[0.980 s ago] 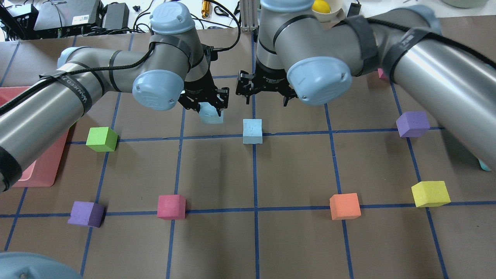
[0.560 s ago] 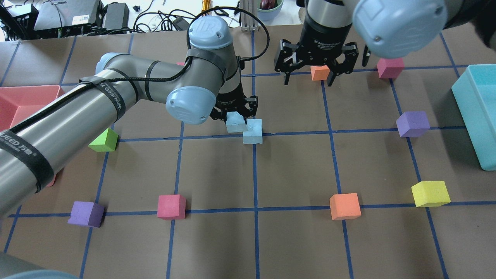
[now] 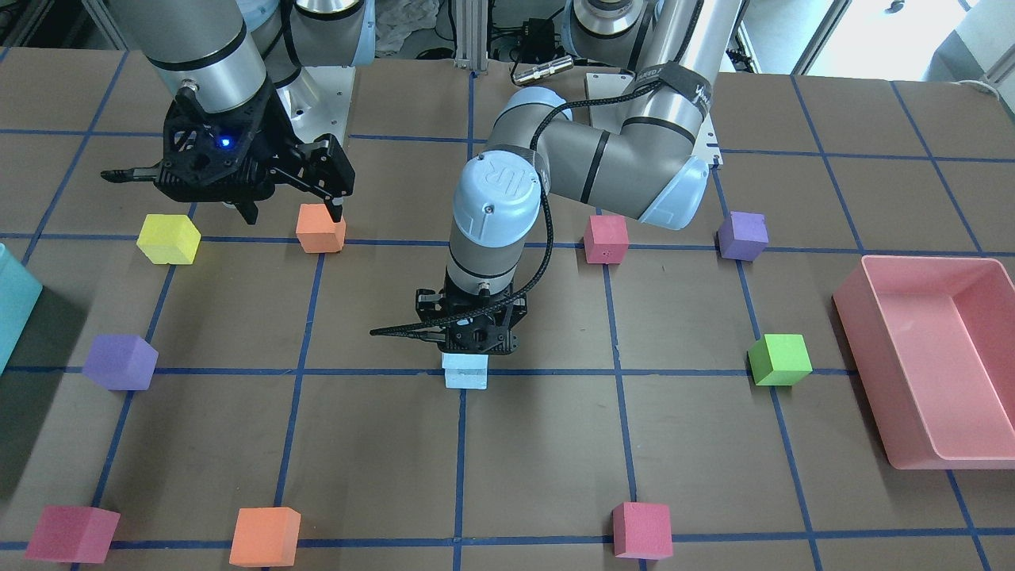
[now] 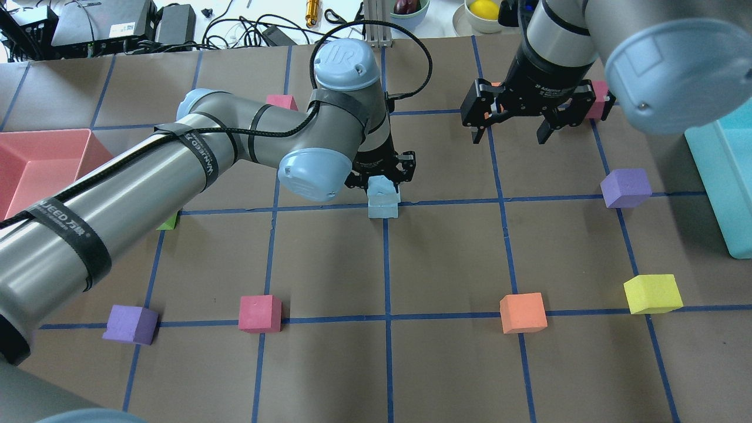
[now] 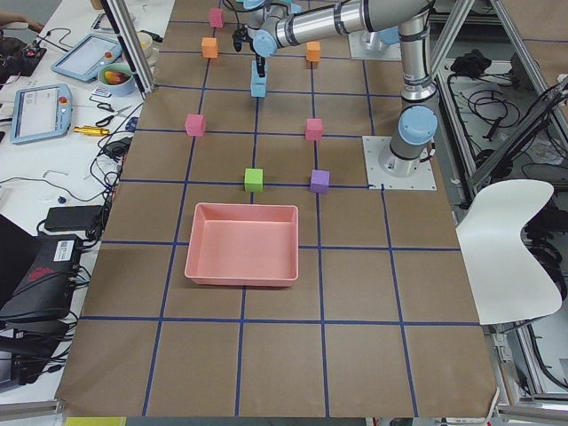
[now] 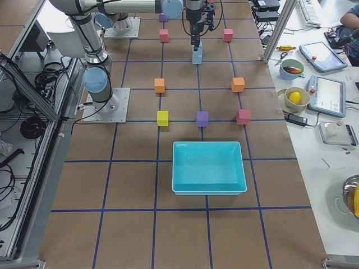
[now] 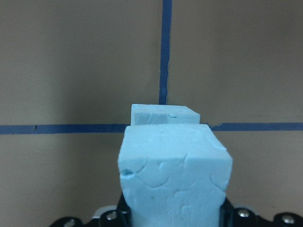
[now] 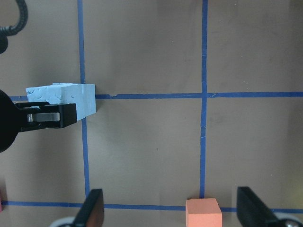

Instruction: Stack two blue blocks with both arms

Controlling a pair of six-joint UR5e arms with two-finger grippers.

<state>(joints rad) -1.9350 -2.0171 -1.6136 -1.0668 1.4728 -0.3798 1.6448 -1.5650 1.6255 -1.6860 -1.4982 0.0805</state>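
The left jaws are clamped on the side faces of the upper blue block (image 7: 173,175), holding it straight down over the lower blue block (image 7: 164,113). The held cube sits a little off square from it, so a strip of the lower blue block's top shows past it in the left wrist view. Whether the two foam faces touch or a thin gap lies between them cannot be told. The lower blue block rests on the counter (image 4: 446,364) at a crossing of blue tape lines. The left arm (image 4: 235,135) reaches to it from the robot's left, with the wrist upright above the pair. The right jaws are spread wide with nothing in them. They hang raised clear of the counter, well apart from the lower blue block on the robot's right of it. In the right wrist view an orange block (image 8: 203,213) lines up between them, one grid square diagonally from the lower blue block. A purple cube (image 4: 626,188) lies well to the robot's right of the lower blue block along the same tape line, and the teal bin (image 4: 722,176) is farther out that way. The pink tray (image 4: 35,164) is far off on the opposite side.
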